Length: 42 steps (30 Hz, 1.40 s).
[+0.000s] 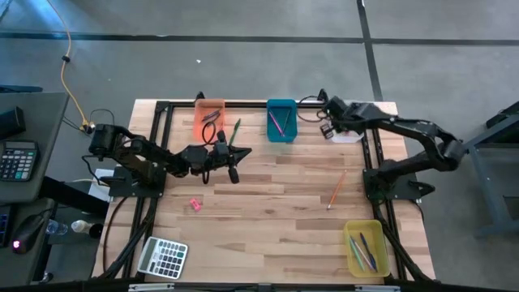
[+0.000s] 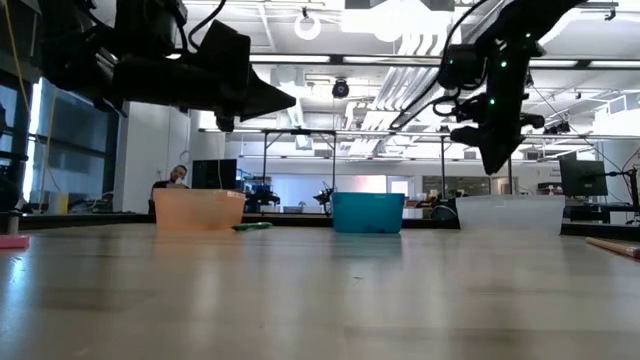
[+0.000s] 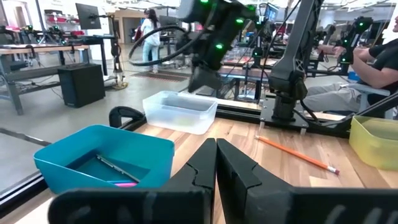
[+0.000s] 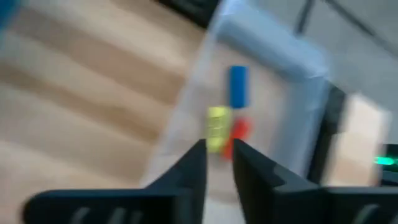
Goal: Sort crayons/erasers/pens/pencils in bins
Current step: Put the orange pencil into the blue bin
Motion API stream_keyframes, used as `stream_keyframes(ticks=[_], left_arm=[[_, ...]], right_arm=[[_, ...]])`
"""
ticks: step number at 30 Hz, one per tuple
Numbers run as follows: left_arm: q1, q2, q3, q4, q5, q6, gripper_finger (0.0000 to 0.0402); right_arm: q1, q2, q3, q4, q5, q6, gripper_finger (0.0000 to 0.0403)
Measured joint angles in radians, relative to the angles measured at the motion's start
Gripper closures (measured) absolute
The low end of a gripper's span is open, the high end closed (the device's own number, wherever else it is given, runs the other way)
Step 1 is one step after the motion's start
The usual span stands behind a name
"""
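One pink eraser near the table's left edge is light, grippy: pinch its long sides; left gripper clenched empty, right gripper slightly parted, empty.

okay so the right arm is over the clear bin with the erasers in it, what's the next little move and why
Probably lift the right gripper up and away from the clear bin. Its jaws stand slightly apart with nothing between them, and blue, yellow and red erasers already lie inside the bin. An orange pencil and a pink eraser lie unsorted on the table, so the pencil looks like its nearest next target.
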Motion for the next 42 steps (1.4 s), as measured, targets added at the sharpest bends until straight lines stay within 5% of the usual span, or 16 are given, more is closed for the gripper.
stream_keyframes(ticks=[4, 22, 36, 42], left_arm=[[0.0, 0.0, 0.0, -0.002, 0.0, 0.0, 0.0401], [0.0, 0.0, 0.0, -0.019, 0.005, -0.003, 0.0401], [-0.001, 0.0, 0.0, -0.046, 0.008, -0.008, 0.0401], [0.0, 0.0, 0.0, -0.05, 0.008, -0.007, 0.0401]], right_arm=[[0.13, -0.053, -0.07, 0.051, -0.08, 0.15, 0.0396], [0.824, -0.09, -0.072, -0.182, -0.127, 1.235, 0.0402], [1.035, 0.057, -0.073, -0.249, -0.261, 1.758, 0.0401], [1.092, 0.096, -0.075, -0.294, -0.276, 1.925, 0.0368]])
